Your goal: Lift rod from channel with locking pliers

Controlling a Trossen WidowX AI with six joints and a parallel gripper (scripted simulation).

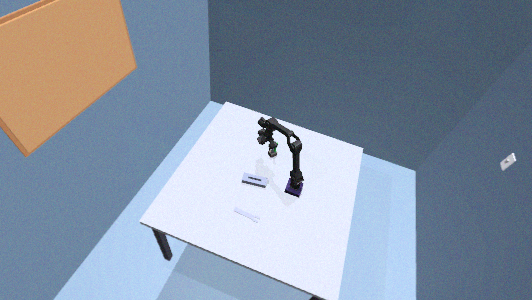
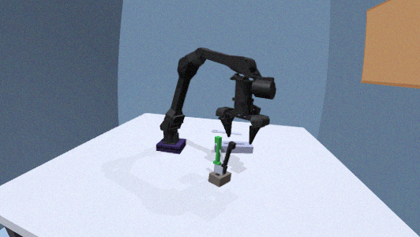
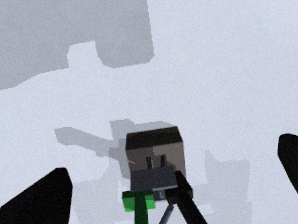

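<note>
Blue-grey walls stand behind the white tabletop (image 1: 200, 200) (image 2: 99, 166) (image 3: 225, 60); toward its far edge in the top view, the locking pliers (image 1: 274, 148) (image 2: 218, 150) (image 3: 141, 210) stand handles-up in their holster (image 1: 272, 154) (image 2: 219, 178) (image 3: 155, 147). Wide-open, empty fingers (image 1: 261, 137) (image 2: 241, 138) should straddle both handles before descending. Only the wrist view shows the holster's two dark slots.

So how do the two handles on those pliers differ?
The green handle is bright green, while the black handle is black. In the exterior view the green handle stands nearly upright; the black handle leans away from it. Both rise above the brown holster.
</note>
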